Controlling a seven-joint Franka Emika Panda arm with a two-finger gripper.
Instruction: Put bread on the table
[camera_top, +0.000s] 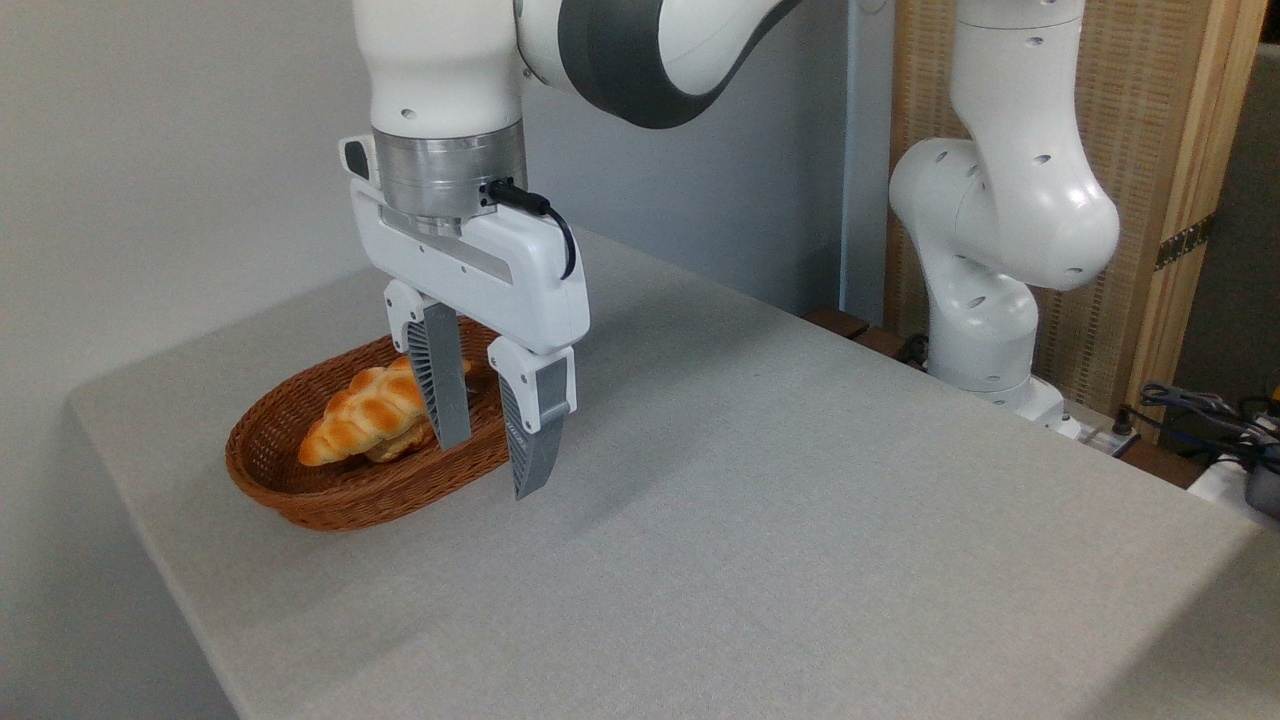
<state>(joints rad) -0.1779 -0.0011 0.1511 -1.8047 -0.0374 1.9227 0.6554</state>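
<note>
Bread (362, 412) in basket (300, 495), long axis lower-left to upper-right.

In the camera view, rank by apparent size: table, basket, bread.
1. table, largest by far
2. basket
3. bread, smallest; the gripper partly hides it, but it lies inside the basket.

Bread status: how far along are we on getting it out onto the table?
Done: nothing yet; the bread lies in the wicker basket. In hand: the hand hangs open and empty at the basket's right end. Left: grasp the loaf, lift it, set it on the table.
</note>
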